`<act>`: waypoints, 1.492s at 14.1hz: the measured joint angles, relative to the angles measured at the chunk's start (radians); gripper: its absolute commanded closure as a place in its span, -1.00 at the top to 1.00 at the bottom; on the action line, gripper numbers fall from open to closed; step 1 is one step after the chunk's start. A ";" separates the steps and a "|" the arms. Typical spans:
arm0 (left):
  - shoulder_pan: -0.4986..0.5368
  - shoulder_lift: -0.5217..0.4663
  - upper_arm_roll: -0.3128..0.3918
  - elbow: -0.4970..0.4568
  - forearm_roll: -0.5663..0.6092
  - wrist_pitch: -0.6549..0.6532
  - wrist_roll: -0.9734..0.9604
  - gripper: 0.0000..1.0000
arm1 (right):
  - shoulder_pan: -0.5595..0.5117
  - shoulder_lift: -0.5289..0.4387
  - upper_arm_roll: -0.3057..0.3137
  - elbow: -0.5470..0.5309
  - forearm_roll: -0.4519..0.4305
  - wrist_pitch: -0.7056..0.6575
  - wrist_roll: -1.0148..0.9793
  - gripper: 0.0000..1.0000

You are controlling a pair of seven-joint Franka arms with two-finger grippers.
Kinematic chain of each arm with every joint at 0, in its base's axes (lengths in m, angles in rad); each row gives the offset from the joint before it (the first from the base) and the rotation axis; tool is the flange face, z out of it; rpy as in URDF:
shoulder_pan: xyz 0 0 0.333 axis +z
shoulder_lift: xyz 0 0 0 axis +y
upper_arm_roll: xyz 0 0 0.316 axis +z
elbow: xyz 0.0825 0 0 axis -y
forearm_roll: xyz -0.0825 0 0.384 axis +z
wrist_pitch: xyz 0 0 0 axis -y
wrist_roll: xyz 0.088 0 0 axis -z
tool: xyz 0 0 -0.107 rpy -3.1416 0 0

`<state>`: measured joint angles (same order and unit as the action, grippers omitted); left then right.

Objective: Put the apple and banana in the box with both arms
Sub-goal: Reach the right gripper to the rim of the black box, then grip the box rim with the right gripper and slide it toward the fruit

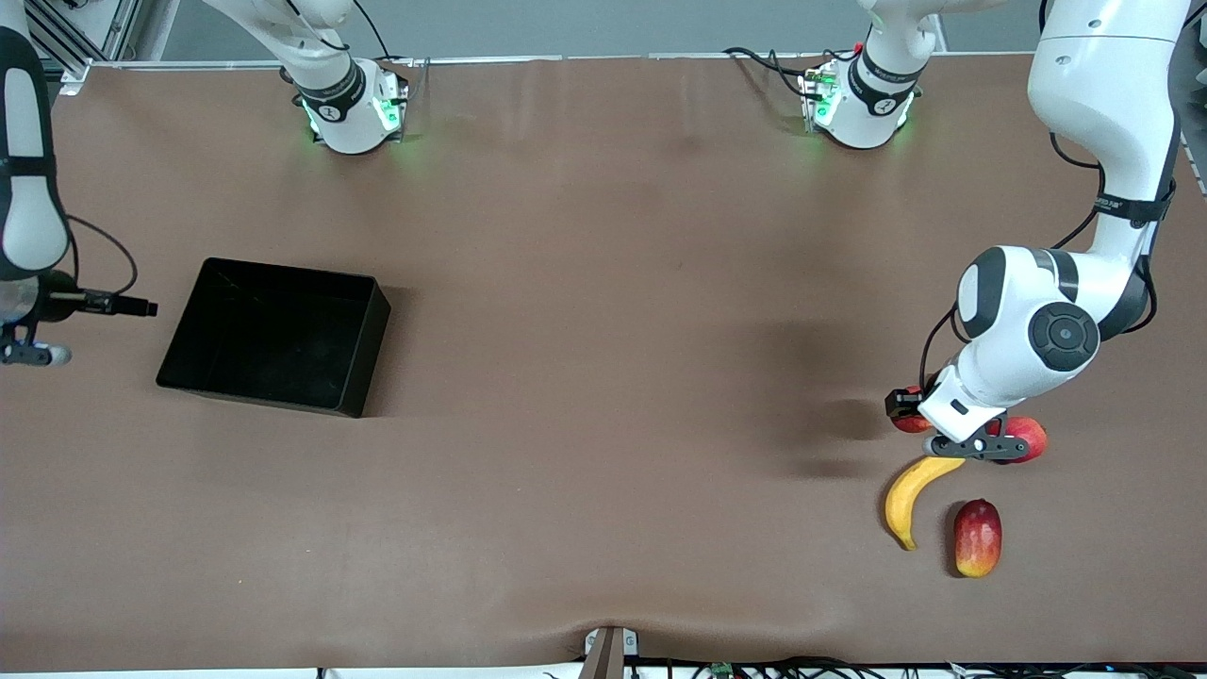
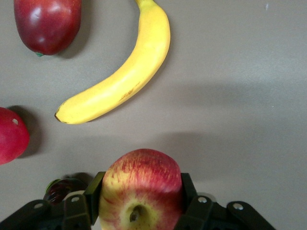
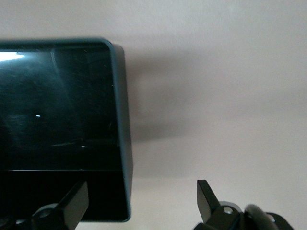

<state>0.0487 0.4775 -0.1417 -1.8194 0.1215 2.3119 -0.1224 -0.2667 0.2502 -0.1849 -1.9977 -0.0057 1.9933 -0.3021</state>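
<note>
While the apple (image 2: 140, 189) sat clamped in the left gripper (image 2: 140, 211) by the banana (image 2: 120, 72), mango (image 2: 47, 23) and pinkish fruit (image 2: 12, 135), the right gripper (image 3: 141, 201) hung wide open beside the box (image 3: 122, 120).

You won't find any text you can read here: the dark band (image 1: 1134, 207) on the left arm carries small white lettering, but it is too tiny to make out.
</note>
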 measured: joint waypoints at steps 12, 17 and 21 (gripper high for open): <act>0.001 0.000 0.001 -0.003 0.000 0.000 0.000 -1.00 | 0.036 -0.085 0.019 -0.302 0.068 0.347 -0.104 0.43; 0.001 0.000 0.001 -0.003 0.000 -0.001 -0.001 -1.00 | 0.005 -0.084 0.013 -0.327 0.068 0.362 -0.142 -0.67; 0.001 0.000 0.001 -0.004 0.000 -0.002 -0.001 -1.00 | 0.001 -0.078 0.013 -0.350 0.070 0.396 -0.128 -1.00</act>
<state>0.0494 0.4776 -0.1411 -1.8232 0.1215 2.3099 -0.1230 -0.2660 0.1721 -0.1720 -2.3479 0.0641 2.3891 -0.4303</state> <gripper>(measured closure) 0.339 0.771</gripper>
